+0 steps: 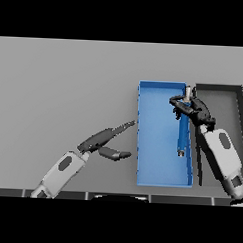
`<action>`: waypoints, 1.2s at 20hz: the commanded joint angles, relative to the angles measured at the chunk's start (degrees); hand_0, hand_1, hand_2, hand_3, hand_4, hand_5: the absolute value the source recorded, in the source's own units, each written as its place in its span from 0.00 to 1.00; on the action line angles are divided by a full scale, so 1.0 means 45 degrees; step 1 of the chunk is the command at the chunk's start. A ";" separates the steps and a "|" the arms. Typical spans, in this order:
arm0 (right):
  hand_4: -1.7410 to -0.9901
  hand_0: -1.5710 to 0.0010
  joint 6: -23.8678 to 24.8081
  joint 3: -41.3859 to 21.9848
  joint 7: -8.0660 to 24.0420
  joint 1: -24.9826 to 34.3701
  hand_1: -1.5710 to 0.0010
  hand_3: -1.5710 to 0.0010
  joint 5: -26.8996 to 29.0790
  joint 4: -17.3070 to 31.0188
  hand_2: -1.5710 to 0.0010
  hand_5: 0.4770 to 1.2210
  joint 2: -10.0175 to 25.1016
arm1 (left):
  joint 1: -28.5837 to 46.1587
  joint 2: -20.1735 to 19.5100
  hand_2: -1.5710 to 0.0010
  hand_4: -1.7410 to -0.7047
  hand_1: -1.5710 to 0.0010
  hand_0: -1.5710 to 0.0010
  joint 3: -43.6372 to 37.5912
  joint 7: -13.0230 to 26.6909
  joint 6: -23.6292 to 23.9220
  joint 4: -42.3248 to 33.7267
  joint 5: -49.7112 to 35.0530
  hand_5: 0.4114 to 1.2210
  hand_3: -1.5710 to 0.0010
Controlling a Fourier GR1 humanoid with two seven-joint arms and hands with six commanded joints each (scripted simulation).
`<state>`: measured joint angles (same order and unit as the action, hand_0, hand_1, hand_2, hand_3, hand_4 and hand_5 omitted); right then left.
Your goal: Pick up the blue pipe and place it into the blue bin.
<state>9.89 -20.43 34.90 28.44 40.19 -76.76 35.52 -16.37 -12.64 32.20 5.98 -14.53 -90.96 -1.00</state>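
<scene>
1. Right robot hand (193, 109), right of centre, fingers curled round the blue pipe's (182, 133) top end.
2. Pipe hangs lengthwise over the blue bin's (156, 165) right side.
3. Left robot hand (106, 141) spread, idle, centre-left.

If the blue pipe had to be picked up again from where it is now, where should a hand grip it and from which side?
Probably the bare middle of the blue pipe, coming down from above. It runs lengthwise along the right wall of the blue bin, so a sideways approach looks blocked. The right hand is curled round its far end. The left hand is open on the table.
</scene>
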 commanded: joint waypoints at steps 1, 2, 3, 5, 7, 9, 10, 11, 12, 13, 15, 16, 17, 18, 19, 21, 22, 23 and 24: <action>0.28 0.07 0.0554 -0.0722 0.0007 0.0176 0.12 0.49 0.1034 0.0303 0.15 0.96 0.0406 | 0.0022 0.0027 1.00 0.88 1.00 1.00 -0.0014 0.0040 0.0005 -0.0021 -0.0054 0.08 1.00; 0.35 0.25 0.0720 -0.1395 0.0010 0.0289 0.30 0.59 0.1753 0.0458 0.32 0.94 0.0726 | 0.0053 0.0010 1.00 0.88 1.00 1.00 -0.0029 0.0060 0.0016 -0.0040 -0.0073 0.08 1.00; 0.45 0.40 0.0819 -0.1887 0.0009 0.0416 0.44 0.67 0.2399 0.0544 0.46 0.92 0.0913 | 0.0111 0.0026 1.00 0.88 1.00 1.00 0.0017 0.0018 0.0043 -0.0028 -0.0015 0.08 1.00; 0.58 0.62 0.1239 -0.3044 0.0010 0.0865 0.64 0.79 0.3516 0.0622 0.65 0.95 0.1388 | 0.0096 0.0002 1.00 0.88 1.00 1.00 0.0023 0.0024 0.0016 -0.0033 -0.0002 0.08 1.00; 0.67 0.76 0.0351 -0.3509 0.0004 0.1191 0.77 0.87 0.3107 0.0438 0.78 0.82 0.1729 | 0.0000 0.0014 1.00 0.88 1.00 1.00 -0.0067 0.0128 0.0024 -0.0032 -0.0111 0.08 1.00; 0.72 0.84 -0.0172 -0.4169 -0.0190 0.1539 0.85 0.91 0.2343 0.0227 0.86 0.71 0.2142 | 0.0067 0.0116 1.00 0.88 1.00 1.00 0.0072 0.0127 0.0057 -0.0113 -0.0059 0.08 1.00; 0.72 0.87 -0.0175 -0.4320 -0.0114 0.1441 0.88 0.93 0.2220 0.0117 0.89 0.66 0.2268 | 0.0169 0.0109 1.00 0.88 1.00 1.00 0.0094 0.0003 0.0091 0.0014 0.0031 0.08 1.00; 0.73 0.90 -0.0293 -0.4477 0.0011 0.1582 0.91 0.94 0.2082 0.0107 0.91 0.61 0.2374 | 0.0176 0.0089 1.00 0.88 1.00 1.00 0.0066 -0.0029 0.0106 -0.0100 -0.0006 0.08 1.00; 0.73 0.90 -0.0384 -0.4737 0.0011 0.1724 0.92 0.96 0.2129 0.0046 0.93 0.58 0.2451 | 0.0171 0.0052 1.00 0.88 1.00 1.00 0.0063 -0.0092 0.0076 -0.0182 -0.0039 0.08 1.00; 0.74 0.92 -0.0279 -0.4843 0.0012 0.1731 0.94 0.96 0.2106 -0.0042 0.94 0.54 0.2530 | 0.0223 0.0004 1.00 0.88 1.00 1.00 0.0086 -0.0083 0.0064 -0.0231 -0.0028 0.07 1.00; 0.73 0.95 -0.0162 -0.4908 0.0012 0.1667 0.96 0.98 0.2076 -0.0043 0.96 0.48 0.2484 | 0.0091 0.0054 1.00 0.88 1.00 1.00 0.0044 0.0155 0.0134 -0.0292 -0.0050 0.07 1.00; 0.74 0.96 -0.0093 -0.5022 0.0011 0.1866 0.97 0.98 0.2196 0.0057 0.97 0.46 0.2628 | -0.0061 0.0068 1.00 0.88 1.00 1.00 -0.0028 0.0234 0.0113 -0.0154 -0.0071 0.07 1.00; 0.74 0.97 0.0085 -0.5170 0.0011 0.1980 0.98 0.99 0.2223 0.0059 0.98 0.44 0.2628 | 0.0050 0.0085 1.00 0.88 1.00 1.00 0.0053 0.0131 0.0095 -0.0148 -0.0034 0.07 1.00; 0.74 0.97 0.0062 -0.5231 -0.0026 0.1968 0.98 0.99 0.2147 0.0107 0.98 0.43 0.2594 | 0.0077 -0.0010 1.00 0.88 1.00 1.00 0.0018 0.0084 0.0071 -0.0227 -0.0050 0.07 1.00; 0.74 0.98 0.0075 -0.5227 -0.0196 0.1829 0.98 0.99 0.2147 -0.0003 0.98 0.42 0.2618 | 0.0139 0.0074 1.00 0.88 1.00 1.00 0.0106 0.0223 0.0140 -0.0231 0.0013 0.07 1.00; 0.74 0.99 0.0025 -0.5210 -0.0251 0.1853 0.99 0.99 0.2162 -0.0066 0.99 0.40 0.2642 | 0.0140 -0.0006 1.00 0.88 1.00 1.00 0.0114 0.0038 0.0170 -0.0164 0.0176 0.07 1.00; 0.74 0.99 -0.0047 -0.5285 -0.0353 0.1936 0.99 0.99 0.2032 0.0124 0.99 0.40 0.2522 | 0.0187 -0.0081 1.00 0.88 1.00 1.00 0.0099 -0.0094 0.0119 -0.0197 0.0150 0.07 1.00; 0.74 0.99 0.0052 -0.5303 -0.0310 0.1908 0.99 0.99 0.2032 0.0181 0.99 0.39 0.2455 | 0.0196 -0.0027 1.00 0.88 1.00 1.00 0.0061 -0.0126 0.0142 0.0004 0.0153 0.08 1.00; 0.74 0.99 0.0074 -0.5310 -0.0268 0.1865 0.99 0.99 0.2079 0.0008 0.99 0.39 0.2491 | 0.0192 -0.0052 1.00 0.88 1.00 1.00 0.0051 -0.0162 0.0161 0.0126 0.0235 0.08 1.00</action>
<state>10.20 -44.33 33.68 36.83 49.56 -76.74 46.73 -15.50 -12.88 32.43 5.33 -13.79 -90.39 0.06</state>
